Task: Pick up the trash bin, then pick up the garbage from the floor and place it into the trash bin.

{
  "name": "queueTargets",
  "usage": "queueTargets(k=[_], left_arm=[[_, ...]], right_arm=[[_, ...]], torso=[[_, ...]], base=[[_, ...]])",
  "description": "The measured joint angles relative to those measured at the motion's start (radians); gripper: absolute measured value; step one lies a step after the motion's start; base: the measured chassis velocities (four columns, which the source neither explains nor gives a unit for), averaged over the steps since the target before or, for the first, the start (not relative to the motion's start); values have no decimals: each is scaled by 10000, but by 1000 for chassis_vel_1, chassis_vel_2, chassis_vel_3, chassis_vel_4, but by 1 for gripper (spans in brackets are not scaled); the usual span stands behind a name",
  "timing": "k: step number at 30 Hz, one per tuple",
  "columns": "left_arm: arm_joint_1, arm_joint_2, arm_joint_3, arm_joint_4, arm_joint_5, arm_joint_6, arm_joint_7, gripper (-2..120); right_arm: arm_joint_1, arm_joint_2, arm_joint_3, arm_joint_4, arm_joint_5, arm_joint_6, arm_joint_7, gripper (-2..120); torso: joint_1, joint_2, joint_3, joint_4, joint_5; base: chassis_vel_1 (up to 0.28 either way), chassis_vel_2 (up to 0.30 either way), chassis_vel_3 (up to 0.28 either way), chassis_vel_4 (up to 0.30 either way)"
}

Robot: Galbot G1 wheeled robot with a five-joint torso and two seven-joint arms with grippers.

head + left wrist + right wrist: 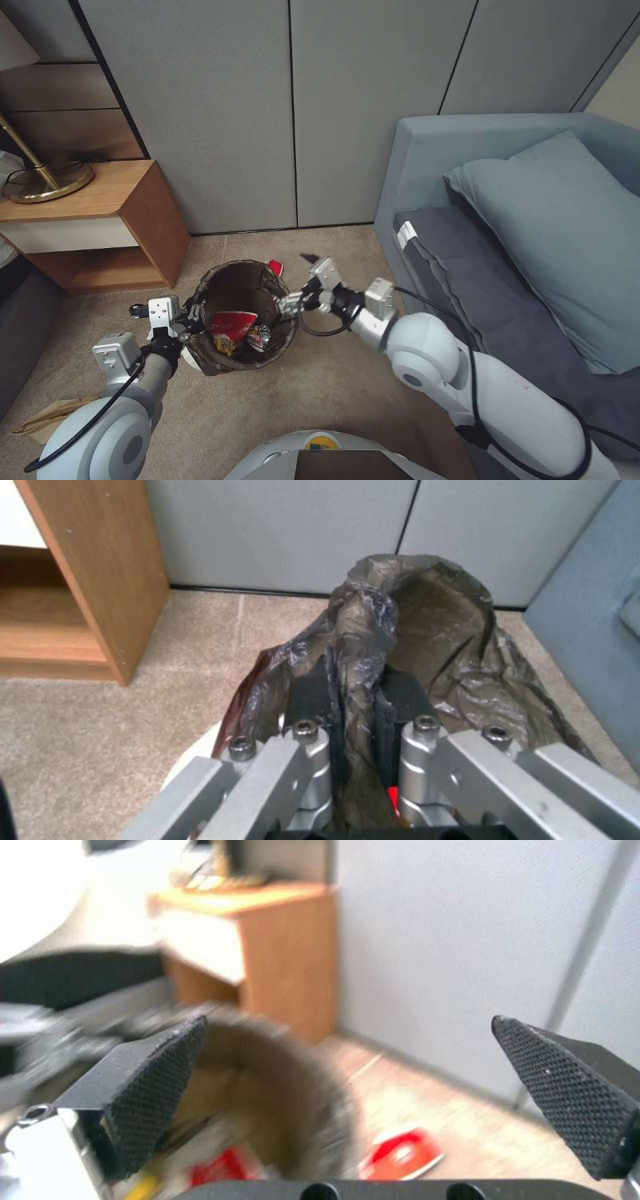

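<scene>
- The trash bin [241,317] stands upright on the tan carpet floor [320,393], between the wooden nightstand [100,227] and the blue-grey sofa [520,267]; its dark brown bag liner [413,630] is folded over the rim.
- The left tool [190,320] is at the bin's near-left rim; in the left wrist view its fingers [313,690] are closed tight on the rim and bunched liner.
- The right tool [300,283] hovers at the bin's right rim; its jaws are spread wide with nothing between the textured pads [153,1090].
- Inside the bin lie a crushed red-and-white cup [233,325], a yellow wrapper [223,343] and a shiny wrapper [259,337].
- A red wrapper [275,267] lies on the floor just behind the bin; a flat brown paper bag [50,417] lies on the floor by the left arm.
</scene>
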Motion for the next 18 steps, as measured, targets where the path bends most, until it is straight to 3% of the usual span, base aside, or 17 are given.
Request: queueTargets(k=[2,4,6,9,10,12,14,15,18], left_arm=[[5,3,-1,0,-4,0,-8,8],[18,36,-43,0,-22,0,-52,8],[26,44,-64,0,-25,-2,-59,8],[57,32,-97,0,18,-2,-68,8],[57,32,-97,0,18,-2,-68,8],[45,29,-74,0,57,-3,-85,8],[40,29,-59,0,58,-2,-91,8],[24,35,-28,0,57,4,-96,8],[27,56,-14,0,55,34,-104,8]], right_arm=[[-61,-33,72,15,-42,182,7,100],[-631,-121,987,35,-484,1192,133,100],[-923,-100,1489,34,-705,1429,180,100],[-2636,187,3778,122,-1510,2126,101,100],[-2636,187,3778,122,-1510,2126,101,100],[-4077,538,5204,217,-2034,2859,1,100],[-4454,669,5543,257,-2142,3024,0,100],[-5348,1135,6368,369,-2580,3446,39,100],[-6062,1788,6984,400,-3435,3903,32,100]], torso=[[0,0,0,-1,0],[0,0,0,2,0],[0,0,0,4,0],[0,0,0,1,2],[0,0,0,1,2],[0,-1,0,2,1],[0,-1,-1,-3,2],[0,-1,-1,-2,1],[0,-1,-1,1,1]], base=[[0,0,0,0],[0,0,0,0],[0,0,0,0],[0,0,0,0],[0,0,0,0],[0,0,0,0],[0,0,0,0],[0,0,0,0],[0,0,0,0]])
